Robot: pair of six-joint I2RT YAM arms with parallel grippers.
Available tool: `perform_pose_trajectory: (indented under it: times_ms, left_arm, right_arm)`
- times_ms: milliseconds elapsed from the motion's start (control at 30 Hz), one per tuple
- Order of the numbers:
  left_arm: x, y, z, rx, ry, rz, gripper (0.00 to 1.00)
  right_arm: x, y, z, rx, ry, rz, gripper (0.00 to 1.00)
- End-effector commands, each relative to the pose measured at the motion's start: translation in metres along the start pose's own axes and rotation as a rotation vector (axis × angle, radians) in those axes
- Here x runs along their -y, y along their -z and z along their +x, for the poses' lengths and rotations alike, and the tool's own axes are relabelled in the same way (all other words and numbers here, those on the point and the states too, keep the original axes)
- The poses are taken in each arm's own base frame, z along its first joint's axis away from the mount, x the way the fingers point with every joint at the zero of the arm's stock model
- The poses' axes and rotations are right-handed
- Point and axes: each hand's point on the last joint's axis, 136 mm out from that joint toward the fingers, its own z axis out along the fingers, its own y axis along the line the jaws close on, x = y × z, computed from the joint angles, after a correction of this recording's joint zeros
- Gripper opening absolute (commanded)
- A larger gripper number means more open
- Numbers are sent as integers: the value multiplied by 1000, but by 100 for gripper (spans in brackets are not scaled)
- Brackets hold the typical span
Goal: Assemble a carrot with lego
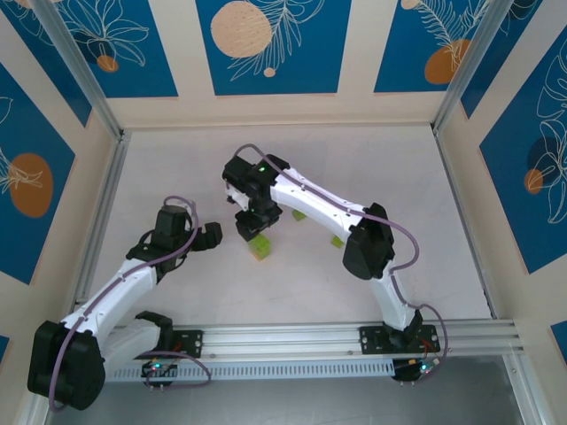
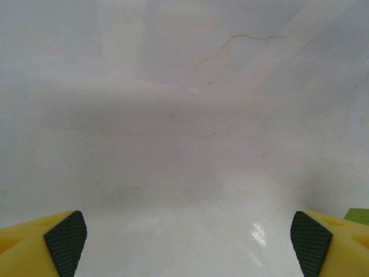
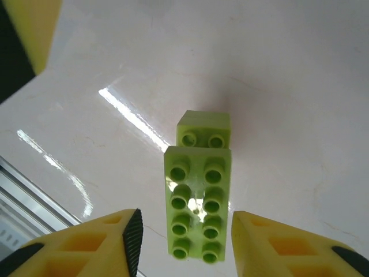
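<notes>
Top view: the right gripper (image 1: pixel 257 232) hangs directly over the lime-green lego stack (image 1: pixel 260 247) at mid-table; the left gripper (image 1: pixel 210 236) sits apart to its left. Left wrist view: fingers (image 2: pixel 66 239) spread wide over bare table (image 2: pixel 184 115). Right wrist view: jaws half-apart flank the stack, an eight-stud brick (image 3: pixel 196 202) stepped over a smaller brick (image 3: pixel 203 128), a gap on each side.

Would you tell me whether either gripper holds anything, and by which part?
Nothing is held. The right gripper has its jaws either side of the lime-green bricks, not touching; the left gripper is open, empty.
</notes>
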Motion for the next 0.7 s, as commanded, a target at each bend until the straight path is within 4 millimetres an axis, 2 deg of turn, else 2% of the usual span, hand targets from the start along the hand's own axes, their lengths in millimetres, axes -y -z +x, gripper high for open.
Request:
perform_pose_trajectory:
  times_ms: [0, 100, 267, 667]
  left_arm:
    - [0, 1, -3, 12, -7, 16, 94]
    - [0, 1, -2, 11, -8, 16, 94]
    - [1, 0, -2, 12, -8, 18, 94]
    - [0, 0, -2, 7, -8, 16, 94]
  right_arm:
    - [4, 38, -4, 89, -19, -13, 34]
    - [7, 37, 4, 65, -20, -11, 23]
    - [5, 24, 15, 18, -21, -36, 13]
    - [-4, 10, 14, -21, -8, -68, 12]
